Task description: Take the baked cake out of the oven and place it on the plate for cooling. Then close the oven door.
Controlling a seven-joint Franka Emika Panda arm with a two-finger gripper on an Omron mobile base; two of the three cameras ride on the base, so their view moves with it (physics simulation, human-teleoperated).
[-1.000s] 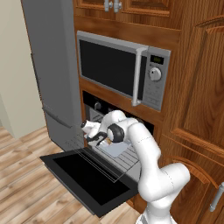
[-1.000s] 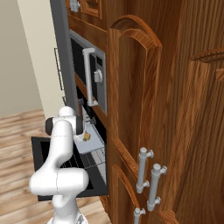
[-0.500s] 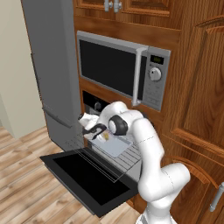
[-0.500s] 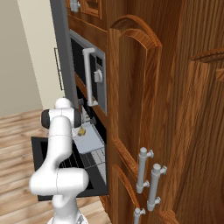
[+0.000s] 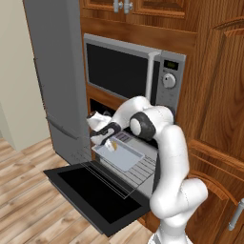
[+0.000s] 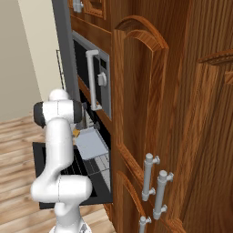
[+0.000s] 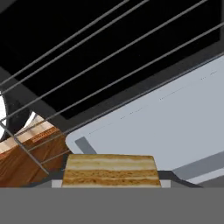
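Cake grasp at the open black built-in oven (image 5: 102,110).
Dark two-finger gripper (image 5: 108,141) is at the small tan layered cake (image 7: 109,170) over the flat pale grey tray (image 5: 125,156); looks light, crumbly, so hold its flat sides gently.

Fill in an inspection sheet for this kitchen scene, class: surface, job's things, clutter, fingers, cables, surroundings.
Surface: pale grey tray on the pulled-out wire rack.
Job's things: baked cake at the tray's edge; oven door open, lying flat.
Clutter: nothing seen.
Fingers: gripper at the cake; whether it grips cannot be told.
Cables: nothing seen.
Surroundings: microwave above the oven, wooden cabinets, grey fridge, wood floor.
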